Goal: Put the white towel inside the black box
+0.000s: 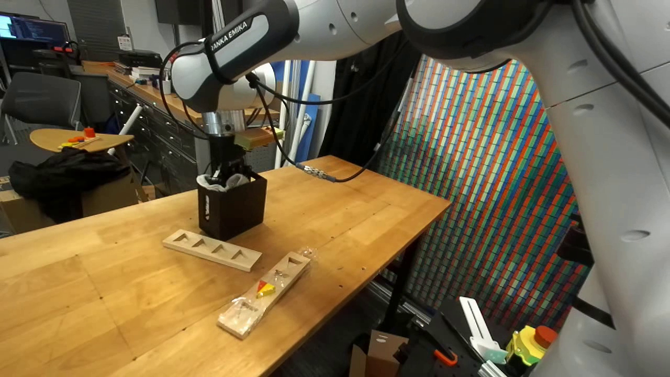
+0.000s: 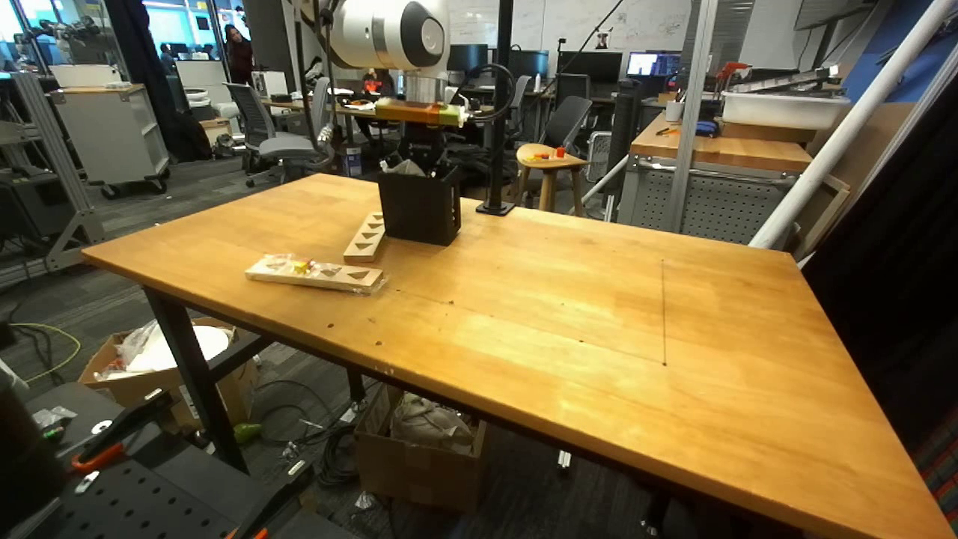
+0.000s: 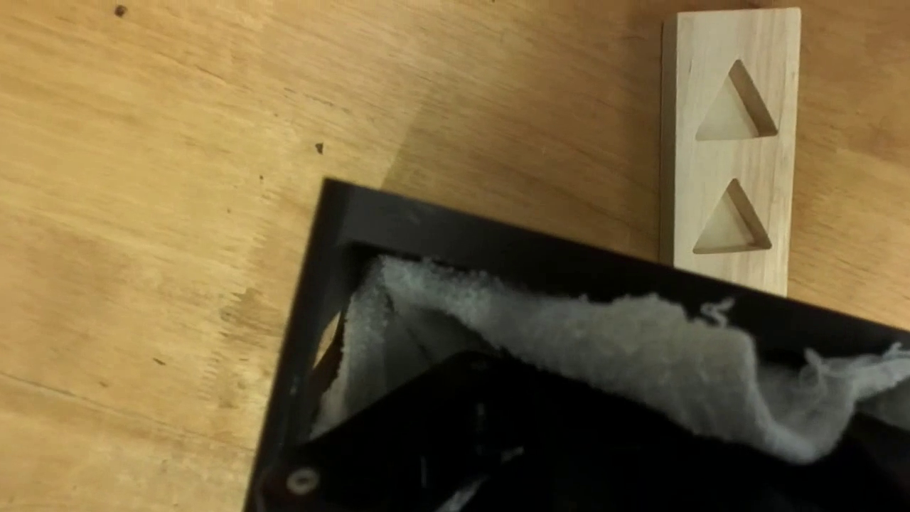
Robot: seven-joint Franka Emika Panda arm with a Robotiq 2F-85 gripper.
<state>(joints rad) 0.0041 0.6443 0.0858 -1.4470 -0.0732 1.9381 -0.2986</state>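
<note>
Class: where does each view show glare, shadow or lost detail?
In an exterior view, glare pales the tabletop; in an exterior view, clear wrap catches small highlights; in the wrist view, the white towel looks grey, a soft shadow lies beside the black box, and the dark area lower in frame loses most detail.

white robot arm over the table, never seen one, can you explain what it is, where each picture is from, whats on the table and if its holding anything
It's a jointed robot arm with a black gripper, its hand, at the end. Two pictures are taken from outside the robot; the close-up is taken from its wrist, looking down. On the wooden table are a black box, a slotted wooden block and a plastic-wrapped second block. A white towel is bunched inside the box, where the gripper reaches down. The gripper is shut, but its tips are hidden, so whether it grips the towel can't be told.
</note>
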